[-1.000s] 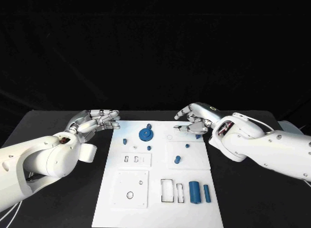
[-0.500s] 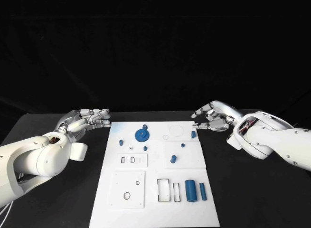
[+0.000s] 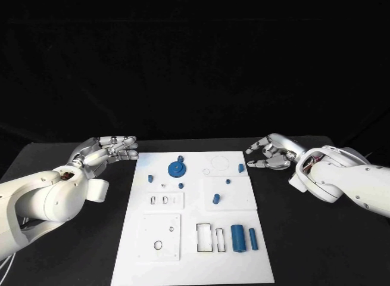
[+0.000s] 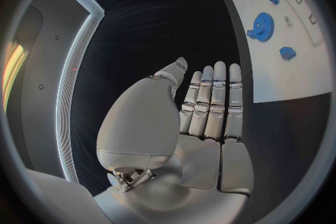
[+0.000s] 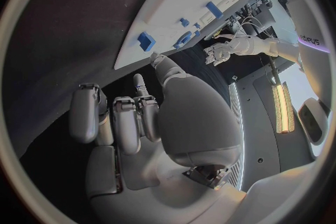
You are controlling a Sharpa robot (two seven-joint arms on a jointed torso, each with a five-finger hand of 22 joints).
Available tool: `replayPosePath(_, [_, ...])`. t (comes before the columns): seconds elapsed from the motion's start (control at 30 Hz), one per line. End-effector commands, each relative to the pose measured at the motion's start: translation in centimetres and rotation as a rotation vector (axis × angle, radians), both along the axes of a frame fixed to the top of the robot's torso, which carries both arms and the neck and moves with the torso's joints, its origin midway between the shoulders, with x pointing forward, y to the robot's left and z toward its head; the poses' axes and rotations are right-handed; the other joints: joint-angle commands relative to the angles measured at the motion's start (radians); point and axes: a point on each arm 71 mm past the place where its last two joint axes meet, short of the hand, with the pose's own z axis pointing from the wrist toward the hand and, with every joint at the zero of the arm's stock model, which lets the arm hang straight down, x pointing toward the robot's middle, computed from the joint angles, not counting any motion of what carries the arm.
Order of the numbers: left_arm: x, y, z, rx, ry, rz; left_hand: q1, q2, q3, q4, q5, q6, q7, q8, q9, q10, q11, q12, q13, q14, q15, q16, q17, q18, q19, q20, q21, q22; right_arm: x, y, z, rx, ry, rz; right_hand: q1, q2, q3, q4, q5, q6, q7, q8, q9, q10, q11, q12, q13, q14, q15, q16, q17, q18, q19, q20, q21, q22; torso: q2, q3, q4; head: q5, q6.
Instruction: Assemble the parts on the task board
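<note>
The white task board [image 3: 161,262] lies in the middle of the black table. A blue gear [image 3: 177,170] sits near its far left, with small blue parts [image 3: 216,199] scattered around it and one blue part [image 3: 240,168] at the far right edge. Two blue cylinders [image 3: 239,238] lie in the near right section. My left hand [image 3: 109,152] hovers off the board's far left corner, its fingers [image 4: 210,95] straight and nothing in them. My right hand [image 3: 270,153] hangs off the far right corner with loosely bent fingers [image 5: 122,117], holding nothing.
Bare black table [image 3: 323,238] flanks the board on both sides. Several slots and round holes [image 3: 159,244] are cut into the board's near half. My white forearms [image 3: 40,202] reach in over the table's left and right sides.
My right hand has drawn back from over the board's far right corner to the table beside it. My left hand has shifted slightly outward.
</note>
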Motion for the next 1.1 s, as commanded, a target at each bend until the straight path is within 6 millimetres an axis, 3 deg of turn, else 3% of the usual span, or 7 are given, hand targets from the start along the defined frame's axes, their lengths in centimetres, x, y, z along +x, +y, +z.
replayPosePath(0.03, [0.0,-0.3,0.2,-0.013,-0.010,-0.021,0.004,0.007,-0.001,-0.006,-0.003,-0.001,0.007,-0.004,0.001,-0.008,0.001,-0.005,0.000,-0.005,0.002,-0.006,-0.002,0.007,-0.009,0.002,-0.007,-0.002,0.0,0.1,-0.6,-0.022,0.019,0.016,0.009,-0.001,0.000,-0.006,0.006,-0.008,0.000,-0.005,-0.001,-0.002,0.006,-0.005,0.143,0.080,0.004,-0.002,0.175,0.013,-0.003,0.000,-0.005,0.009,0.001,-0.0008,0.0013,0.000,-0.002])
replayPosePath(0.33, [-0.1,-0.4,0.2,-0.013,-0.009,-0.022,0.004,0.007,0.000,-0.006,-0.003,-0.001,0.007,-0.004,0.001,-0.008,0.001,-0.005,0.000,-0.004,0.002,-0.006,-0.002,0.007,-0.009,0.002,-0.007,-0.002,0.0,0.4,-1.7,-0.044,0.049,0.017,0.005,-0.004,-0.004,-0.006,0.002,-0.017,0.002,-0.004,-0.004,-0.005,0.008,-0.008,0.140,0.080,0.007,-0.002,0.175,0.014,-0.004,0.002,-0.009,0.007,0.000,-0.0009,-0.0028,0.004,-0.006])
replayPosePath(0.53, [-0.1,-0.4,0.2,-0.013,-0.007,-0.024,0.004,0.008,0.000,-0.006,-0.003,-0.001,0.007,-0.004,0.001,-0.008,0.001,-0.005,0.000,-0.004,0.002,-0.007,-0.003,0.007,-0.009,0.003,-0.008,-0.003,-0.1,1.1,-2.3,-0.043,0.057,0.029,0.003,-0.005,-0.005,-0.005,0.000,-0.019,0.003,-0.003,-0.005,-0.004,0.009,-0.006,0.142,0.080,0.007,-0.002,0.176,0.013,-0.003,0.002,-0.009,0.008,0.001,-0.0006,0.0012,0.004,-0.009])
replayPosePath(0.87, [-0.1,-0.4,0.1,-0.012,-0.003,-0.022,0.006,0.010,0.001,-0.007,-0.003,0.000,0.007,-0.004,0.001,-0.008,0.001,-0.005,0.001,-0.003,0.002,-0.009,-0.004,0.008,-0.010,0.004,-0.009,-0.004,0.1,1.8,-2.8,-0.042,0.060,0.039,0.003,0.002,-0.003,-0.005,-0.001,-0.006,0.000,0.004,-0.003,0.007,0.007,0.004,0.153,0.085,0.007,0.008,0.195,0.009,0.009,0.003,0.005,0.023,0.000,-0.0015,-0.0016,0.010,-0.016])
replayPosePath(1.1, [-0.1,-0.5,0.1,-0.012,-0.002,-0.024,0.007,0.011,0.002,-0.007,-0.003,0.000,0.007,-0.004,0.001,-0.009,0.001,-0.005,0.001,-0.003,0.002,-0.009,-0.005,0.008,-0.010,0.004,-0.010,-0.005,0.2,2.0,-3.0,-0.047,0.063,0.038,0.002,0.007,-0.001,-0.005,-0.001,0.003,-0.001,0.006,-0.002,0.012,0.006,0.009,0.159,0.088,0.006,0.014,0.206,0.007,0.017,0.003,0.013,0.032,0.000,-0.0016,-0.0002,0.010,-0.019])
